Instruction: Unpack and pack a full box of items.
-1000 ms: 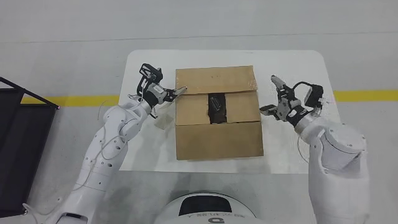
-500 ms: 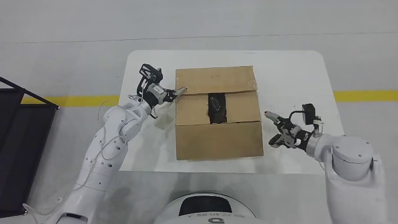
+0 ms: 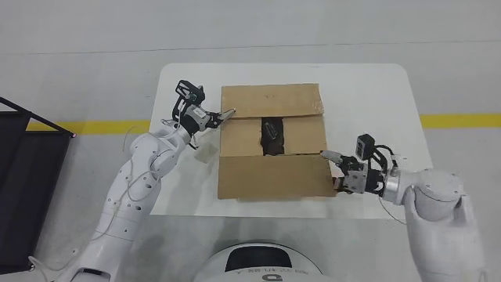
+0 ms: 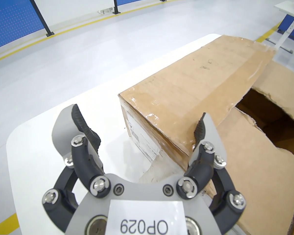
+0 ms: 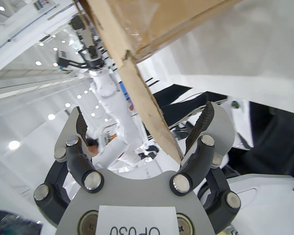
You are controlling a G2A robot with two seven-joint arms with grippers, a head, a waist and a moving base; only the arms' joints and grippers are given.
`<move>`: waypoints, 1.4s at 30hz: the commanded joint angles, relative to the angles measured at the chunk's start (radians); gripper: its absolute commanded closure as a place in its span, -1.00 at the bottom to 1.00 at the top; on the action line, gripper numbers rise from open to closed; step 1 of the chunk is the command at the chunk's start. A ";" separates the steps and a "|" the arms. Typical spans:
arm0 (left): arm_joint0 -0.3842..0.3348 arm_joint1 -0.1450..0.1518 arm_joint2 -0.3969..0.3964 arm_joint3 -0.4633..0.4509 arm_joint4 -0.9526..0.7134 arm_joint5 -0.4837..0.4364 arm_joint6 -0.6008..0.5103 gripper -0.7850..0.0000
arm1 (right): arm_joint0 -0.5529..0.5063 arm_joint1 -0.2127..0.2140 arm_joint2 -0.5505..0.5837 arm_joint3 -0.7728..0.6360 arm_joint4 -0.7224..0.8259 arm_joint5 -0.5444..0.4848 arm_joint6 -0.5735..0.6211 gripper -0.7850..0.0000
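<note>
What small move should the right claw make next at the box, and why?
Probably shut the right claw on the near flap. The claw is open and the flap's edge lies between its fingers, so nothing is gripped yet. That flap sticks out from the near side of the box, with only a narrow opening in the middle; a grip would let it fold inward.

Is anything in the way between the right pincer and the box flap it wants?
Nothing visible is. The right pincer has its jaws open around the edge of the near flap, at a corner of the cardboard box.
</note>
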 commanded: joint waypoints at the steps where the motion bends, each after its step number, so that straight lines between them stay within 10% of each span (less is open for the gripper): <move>1: 0.000 0.000 0.000 0.000 0.000 0.000 0.000 -1.00 | 0.015 0.021 -0.009 0.010 0.141 0.049 -0.049 -1.00; 11: 0.000 0.000 0.000 0.000 0.000 0.000 0.000 -1.00 | 0.191 0.072 -0.090 0.087 0.449 0.281 -0.319 -1.00; 27: 0.080 0.020 -0.120 -0.135 0.050 0.082 0.077 -1.00 | 0.222 0.043 -0.198 -0.029 0.510 0.104 -0.785 -1.00; 42: 0.268 0.043 -0.250 -0.225 0.074 0.104 0.099 -1.00 | 0.344 0.036 -0.333 0.059 0.427 0.067 -0.893 -1.00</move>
